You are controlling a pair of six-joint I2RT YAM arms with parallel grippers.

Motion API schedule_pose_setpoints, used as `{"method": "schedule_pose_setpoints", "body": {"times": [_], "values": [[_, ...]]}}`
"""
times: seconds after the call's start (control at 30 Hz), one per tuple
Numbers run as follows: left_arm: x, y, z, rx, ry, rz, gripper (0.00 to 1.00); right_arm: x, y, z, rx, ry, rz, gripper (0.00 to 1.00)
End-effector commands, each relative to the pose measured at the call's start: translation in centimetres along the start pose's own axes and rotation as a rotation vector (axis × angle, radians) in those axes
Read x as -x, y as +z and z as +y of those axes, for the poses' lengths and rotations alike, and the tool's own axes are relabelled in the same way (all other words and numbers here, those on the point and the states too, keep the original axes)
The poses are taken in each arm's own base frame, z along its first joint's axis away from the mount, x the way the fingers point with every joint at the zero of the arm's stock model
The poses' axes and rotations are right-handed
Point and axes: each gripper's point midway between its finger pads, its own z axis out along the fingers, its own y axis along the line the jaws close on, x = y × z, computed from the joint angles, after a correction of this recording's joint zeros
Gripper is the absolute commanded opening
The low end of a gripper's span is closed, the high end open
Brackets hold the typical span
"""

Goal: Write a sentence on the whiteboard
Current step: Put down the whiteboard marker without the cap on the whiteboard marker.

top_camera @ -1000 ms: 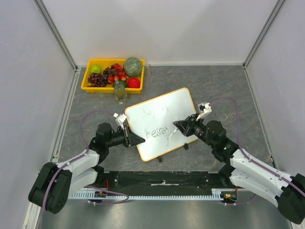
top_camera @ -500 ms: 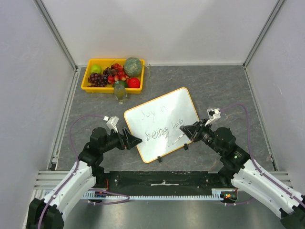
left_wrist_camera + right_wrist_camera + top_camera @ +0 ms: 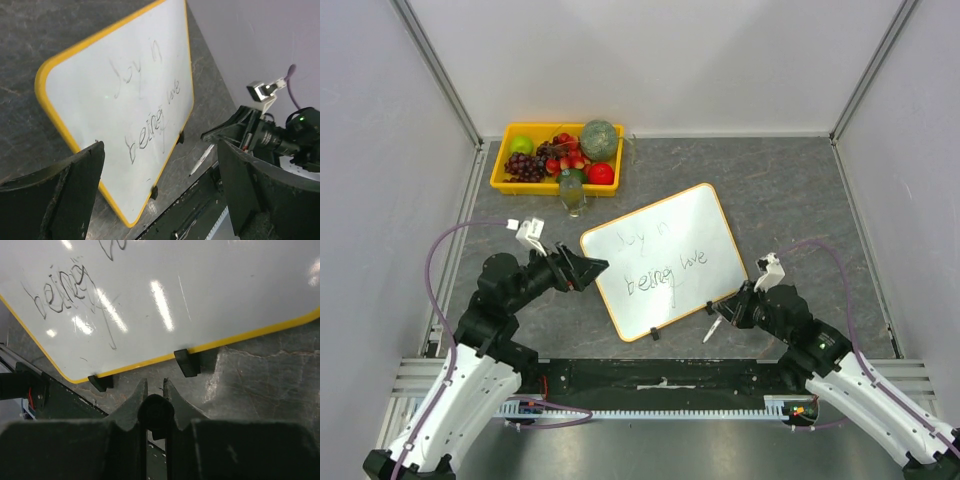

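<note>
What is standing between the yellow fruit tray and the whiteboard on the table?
A small clear glass stands there, right by the near edge of the yellow fruit tray and apart from the whiteboard. Only the top view shows it.

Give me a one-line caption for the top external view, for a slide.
Whiteboard with the sentence written, lying between the open left gripper and the right gripper holding the marker.

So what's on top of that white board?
Only handwriting in two lines, roughly "Joy in" and "being love". Nothing rests on the board. The table beneath it is covered, so whatever lies under there can't be seen.
</note>
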Motion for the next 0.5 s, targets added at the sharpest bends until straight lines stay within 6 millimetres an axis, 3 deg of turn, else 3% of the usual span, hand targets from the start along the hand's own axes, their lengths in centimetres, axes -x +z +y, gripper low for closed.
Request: {"method": "schedule_pose_setpoints", "body": {"times": [0.0, 0.07, 0.23, 0.3, 0.43, 0.47], "values": [[2.5, 0.1, -1.6, -0.013, 0.060, -0.020, 0.98, -1.1, -0.4, -1.9, -0.086, 0.049, 0.026, 0.07], [3.1, 0.3, -2.2, -0.026, 0.076, -0.019, 0.98, -0.6, -0.6, -2.0, -0.106, 0.049, 0.010, 0.14], [3.9, 1.0, -2.9, -0.046, 0.099, -0.007, 1.00, 1.8, -1.4, -1.5, -0.135, 0.020, -0.053, 0.46], [4.1, 1.2, -3.0, -0.055, 0.111, -0.008, 1.00, 2.8, -1.7, -1.2, -0.144, -0.005, -0.079, 0.69], [4.3, 1.6, -2.8, -0.049, 0.121, -0.005, 1.00, 5.1, -2.0, -0.6, -0.172, -0.057, -0.135, 0.98], [4.3, 1.6, -2.8, -0.047, 0.123, -0.005, 1.00, 5.8, -1.9, -0.3, -0.169, -0.073, -0.155, 0.98]]}}
